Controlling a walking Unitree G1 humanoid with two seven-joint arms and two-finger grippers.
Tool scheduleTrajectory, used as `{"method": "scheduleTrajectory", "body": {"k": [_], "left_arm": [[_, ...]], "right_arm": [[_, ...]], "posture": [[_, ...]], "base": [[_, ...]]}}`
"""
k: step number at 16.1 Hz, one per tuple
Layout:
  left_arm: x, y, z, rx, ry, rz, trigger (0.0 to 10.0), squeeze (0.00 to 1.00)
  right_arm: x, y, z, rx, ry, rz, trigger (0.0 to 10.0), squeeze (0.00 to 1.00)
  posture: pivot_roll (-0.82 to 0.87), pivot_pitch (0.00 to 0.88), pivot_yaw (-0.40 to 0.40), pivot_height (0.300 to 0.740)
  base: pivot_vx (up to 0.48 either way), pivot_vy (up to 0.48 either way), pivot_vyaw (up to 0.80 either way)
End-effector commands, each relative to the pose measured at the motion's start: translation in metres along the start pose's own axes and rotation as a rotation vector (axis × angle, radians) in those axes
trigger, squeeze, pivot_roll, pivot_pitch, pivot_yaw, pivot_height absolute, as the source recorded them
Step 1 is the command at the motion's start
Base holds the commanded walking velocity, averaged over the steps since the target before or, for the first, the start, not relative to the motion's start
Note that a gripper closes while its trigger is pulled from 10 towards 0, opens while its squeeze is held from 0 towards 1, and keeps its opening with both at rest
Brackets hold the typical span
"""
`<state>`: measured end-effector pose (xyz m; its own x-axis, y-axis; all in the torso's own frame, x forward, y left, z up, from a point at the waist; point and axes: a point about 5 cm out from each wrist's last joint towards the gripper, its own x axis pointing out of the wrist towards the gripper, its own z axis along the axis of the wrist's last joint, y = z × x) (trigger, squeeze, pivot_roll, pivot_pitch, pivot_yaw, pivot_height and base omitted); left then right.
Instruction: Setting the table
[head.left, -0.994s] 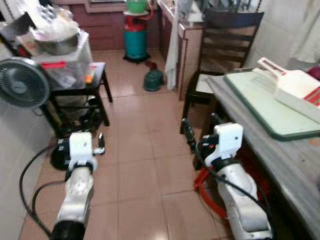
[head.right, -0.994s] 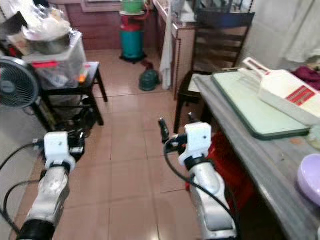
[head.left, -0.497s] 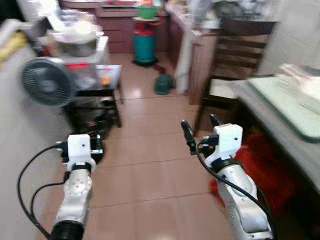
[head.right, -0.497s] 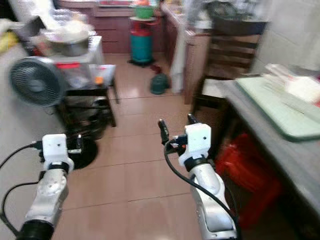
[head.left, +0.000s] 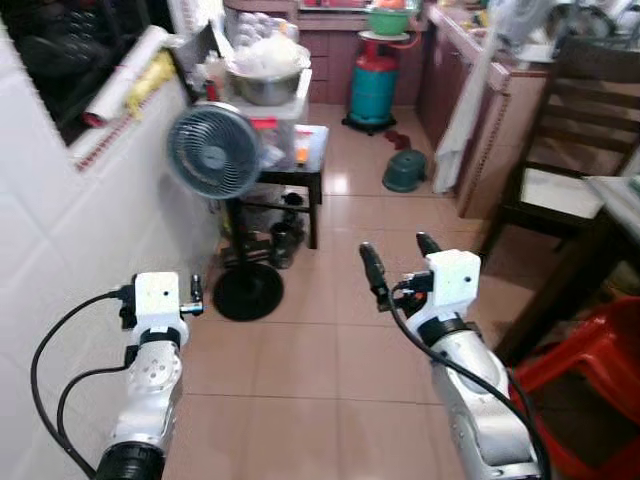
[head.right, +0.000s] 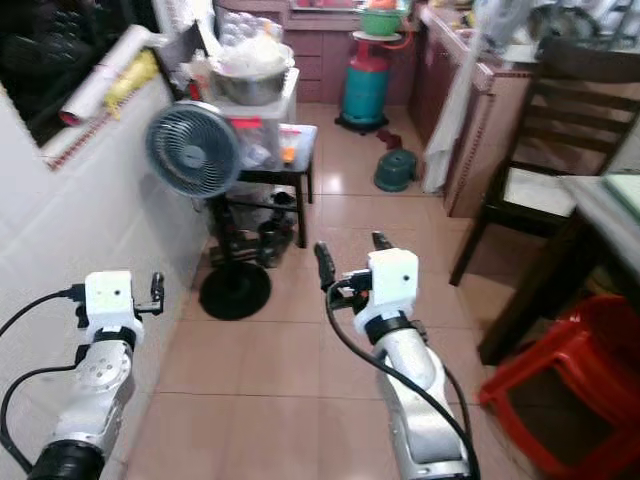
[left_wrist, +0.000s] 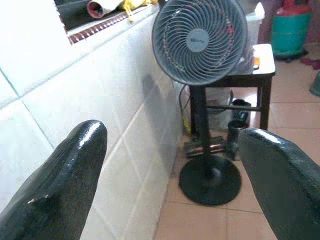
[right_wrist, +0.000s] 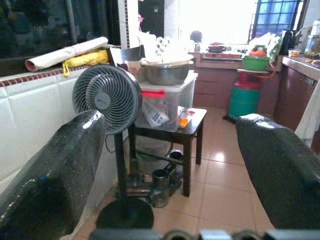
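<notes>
My two grippers are held out over the tiled floor (head.left: 300, 350), both with nothing in them. The left gripper (left_wrist: 172, 145) is open, close to the white tiled wall (head.left: 70, 250) on my left. The right gripper (head.left: 398, 258) is open too, its black fingers (right_wrist: 60, 165) spread wide and pointing toward the fan. The grey dining table (head.right: 605, 205) shows just its corner at the far right, with a dark wooden chair (head.left: 560, 150) pushed up beside it.
A grey standing fan (head.left: 212, 152) stands ahead on the left by a small black side table (head.left: 300, 175) carrying a clear box and a metal bowl (head.left: 265, 85). A red plastic stool (head.left: 590, 370) sits under the dining table. A teal gas cylinder (head.left: 372, 85) is far back.
The whole view has swung to the left: the dining table with its green mat has slid out to the right edge, and the wall and fan have come in. Both grippers stay open.
</notes>
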<state>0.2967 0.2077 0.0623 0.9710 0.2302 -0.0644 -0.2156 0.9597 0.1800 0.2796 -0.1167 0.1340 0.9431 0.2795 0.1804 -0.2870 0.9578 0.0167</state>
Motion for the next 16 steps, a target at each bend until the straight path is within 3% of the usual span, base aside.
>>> {"method": "scheduleTrajectory", "body": {"k": [1, 3, 5, 6, 8, 10, 13, 16], "left_arm": [[0.001, -0.011, 0.003, -0.003, -0.009, -0.032, 10.0, 0.0], [0.003, -0.019, -0.004, -0.001, 0.043, -0.074, 10.0, 0.0], [-0.002, -0.035, -0.02, -0.048, 0.123, -0.224, 10.0, 0.0], [-0.005, -0.037, -0.025, -0.044, 0.133, -0.256, 10.0, 0.0], [-0.017, -0.04, -0.051, 0.001, 0.246, -0.284, 10.0, 0.0], [-0.021, -0.039, -0.06, 0.013, 0.29, -0.287, 10.0, 0.0], [-0.041, -0.043, -0.089, 0.071, 0.435, -0.37, 10.0, 0.0], [-0.059, -0.039, -0.112, 0.139, 0.579, -0.408, 10.0, 0.0]], "right_arm": [[-0.002, -0.009, -0.001, -0.009, 0.007, -0.026, 10.0, 0.0], [-0.003, -0.012, -0.009, -0.014, 0.042, -0.051, 10.0, 0.0], [-0.006, -0.024, -0.032, -0.008, 0.15, -0.123, 10.0, 0.0], [-0.008, -0.028, -0.043, -0.007, 0.203, -0.144, 10.0, 0.0], [-0.014, -0.039, -0.071, 0.012, 0.323, -0.207, 10.0, 0.0], [-0.014, -0.04, -0.077, 0.006, 0.348, -0.21, 10.0, 0.0], [-0.019, -0.04, -0.106, 0.0, 0.478, -0.213, 10.0, 0.0], [-0.04, -0.034, -0.14, 0.05, 0.66, -0.197, 10.0, 0.0]], "posture": [[0.02, 0.0, 0.001, 0.74], [0.02, 0.0, -0.006, 0.74], [0.03, 0.0, -0.016, 0.74], [0.03, 0.0, -0.016, 0.74], [0.04, 0.0, -0.027, 0.74], [0.03, 0.0, -0.028, 0.74], [0.03, 0.0, -0.029, 0.74], [0.02, 0.0, -0.03, 0.74]], "base": [[0.0, 0.48, 0.0], [0.0, 0.141, 0.0], [0.0, 0.0, 0.0], [0.0, 0.0, 0.0], [0.0, 0.0, 0.0], [0.0, 0.0, 0.0], [0.0, 0.0, 0.0], [0.0, 0.0, 0.0]]}}
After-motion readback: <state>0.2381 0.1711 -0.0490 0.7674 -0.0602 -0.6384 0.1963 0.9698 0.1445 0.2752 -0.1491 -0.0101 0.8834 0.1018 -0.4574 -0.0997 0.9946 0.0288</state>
